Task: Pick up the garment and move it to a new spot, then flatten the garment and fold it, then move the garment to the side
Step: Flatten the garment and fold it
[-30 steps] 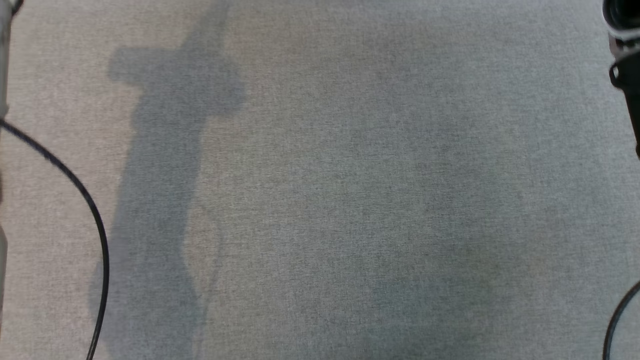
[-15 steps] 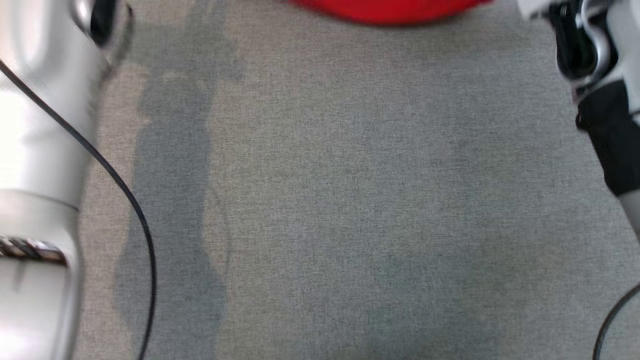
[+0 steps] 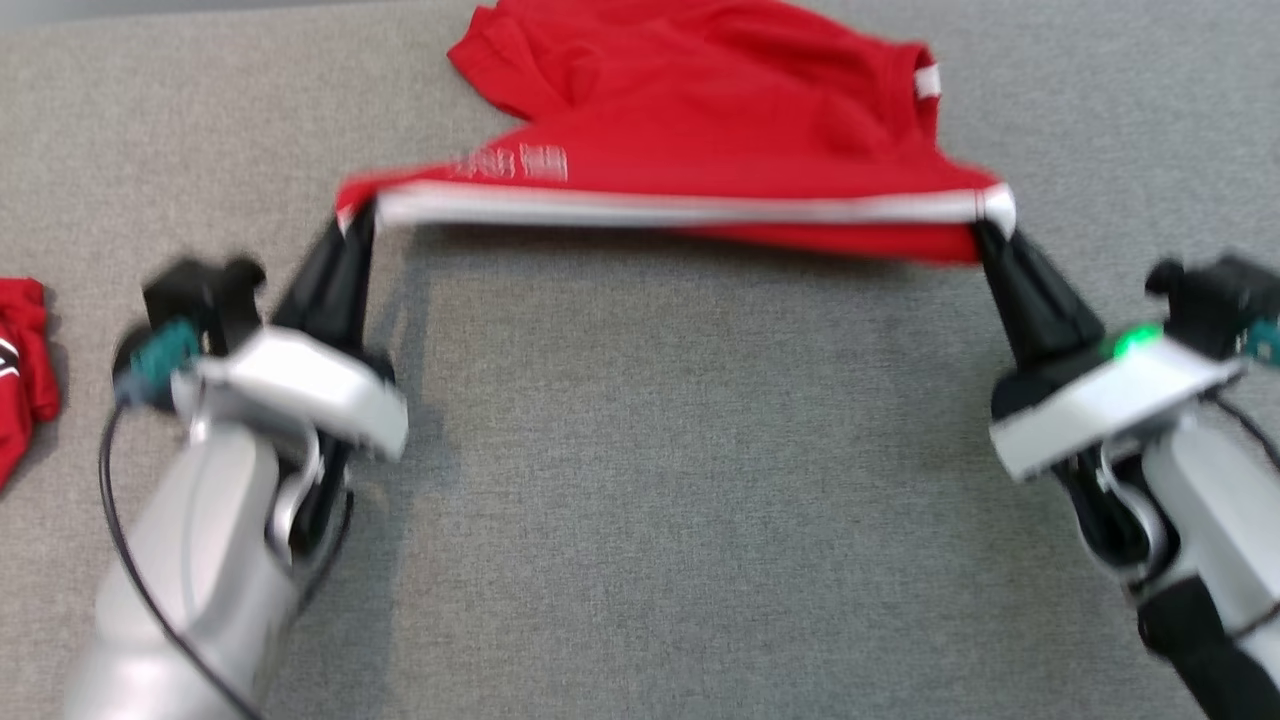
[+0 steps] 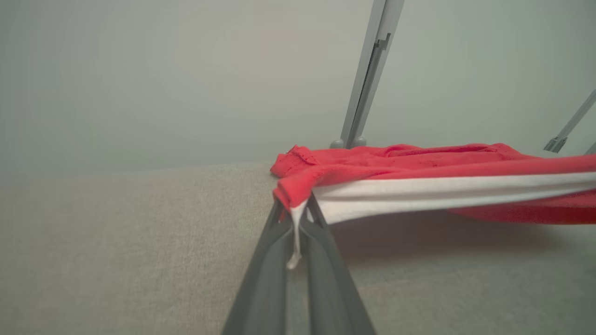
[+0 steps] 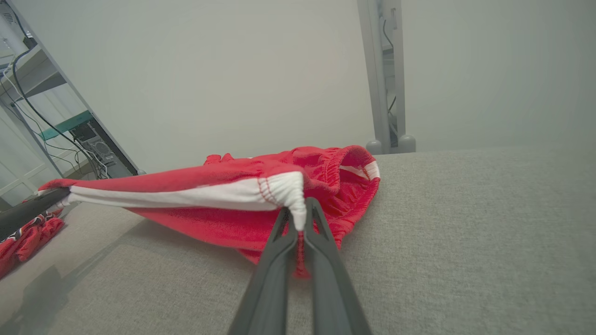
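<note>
Ends of red fabric garment with white band (image 3: 700, 130) pinched taut by clenched left gripper (image 3: 358, 216) and right gripper (image 3: 985, 230). Risk: shallow pinch slips under tension, corner drops.

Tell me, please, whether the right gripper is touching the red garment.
Touching. The right wrist view shows the right gripper shut on the white-banded corner of the red garment.
</note>
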